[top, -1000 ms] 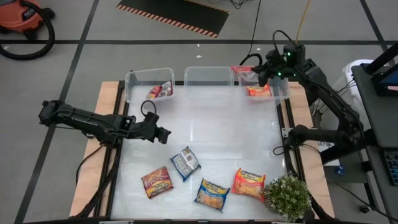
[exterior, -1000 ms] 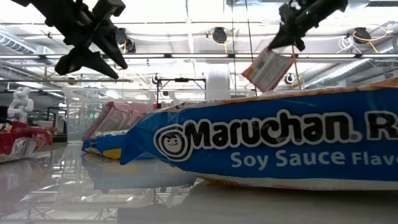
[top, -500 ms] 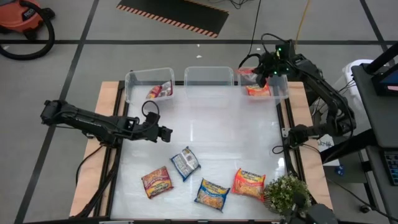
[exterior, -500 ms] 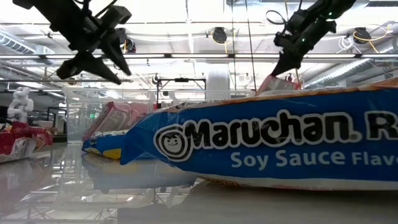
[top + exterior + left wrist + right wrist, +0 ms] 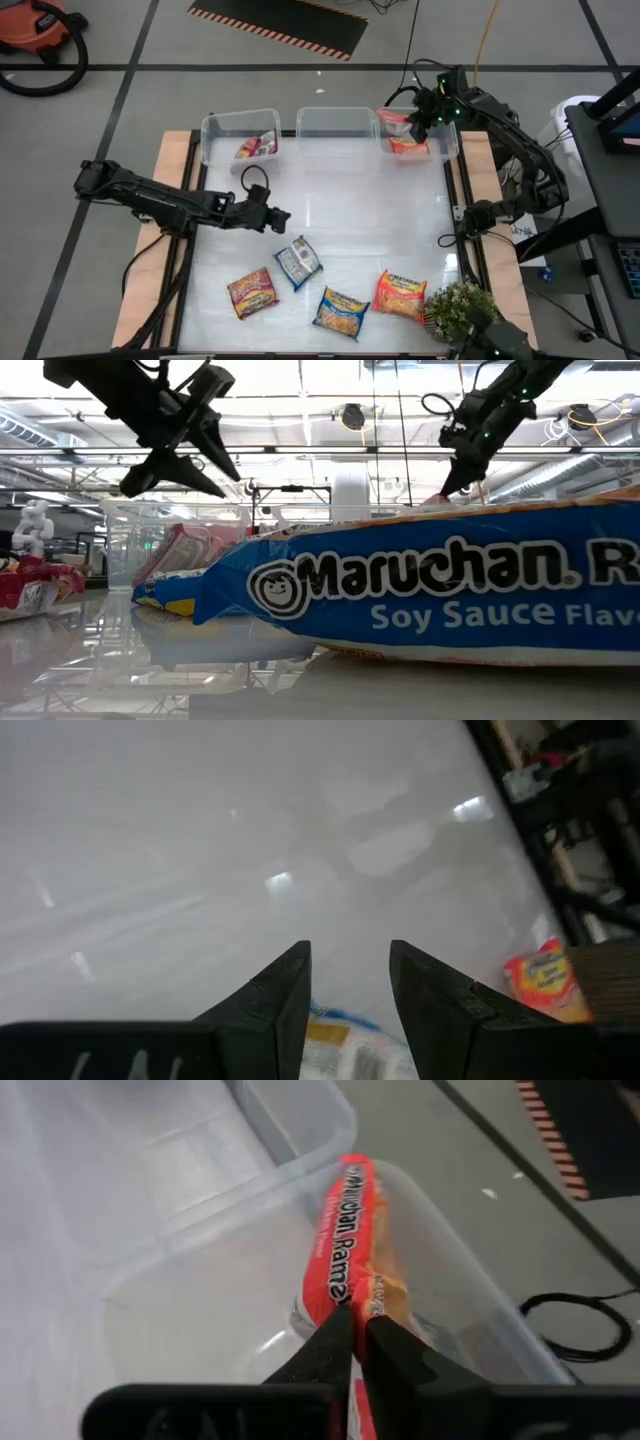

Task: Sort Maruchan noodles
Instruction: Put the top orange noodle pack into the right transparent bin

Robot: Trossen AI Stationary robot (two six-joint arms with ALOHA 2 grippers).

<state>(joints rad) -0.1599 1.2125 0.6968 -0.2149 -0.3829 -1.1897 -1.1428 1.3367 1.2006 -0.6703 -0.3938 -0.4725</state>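
Observation:
My right gripper (image 5: 414, 120) (image 5: 352, 1320) is over the right clear bin (image 5: 452, 140), shut on an orange noodle packet (image 5: 394, 118) (image 5: 350, 1230). Another orange packet (image 5: 408, 146) lies flat in that bin. A dark red packet (image 5: 256, 146) lies in the left bin (image 5: 215, 130). On the table's near part lie a dark red packet (image 5: 252, 291), a blue-and-silver one (image 5: 297, 262), a blue one (image 5: 341, 311) (image 5: 430, 595) and an orange one (image 5: 401, 294). My left gripper (image 5: 285, 216) (image 5: 350, 970) (image 5: 205, 465) hovers open above the table, just beyond the blue-and-silver packet (image 5: 340, 1040). My right gripper pinches the orange packet by its edge (image 5: 345, 1295) between the two fingers, coming slanting from above and from the right. The packet stands on edge inside the right bin, stretching away from the fingertips toward the bin's far wall; its lower side is hidden.
The middle clear bin (image 5: 335, 122) stands between the other two at the table's far edge. A small potted plant (image 5: 462, 315) sits at the near right corner. Bare white table (image 5: 370, 215) lies between the bins and the near packets. Wooden rails run along both sides.
My right gripper has come down, carrying the orange packet from above the right bin down into it, still shut on it. My left gripper has moved right and a little toward the near edge, closing on the blue-and-silver packet, and stays open.

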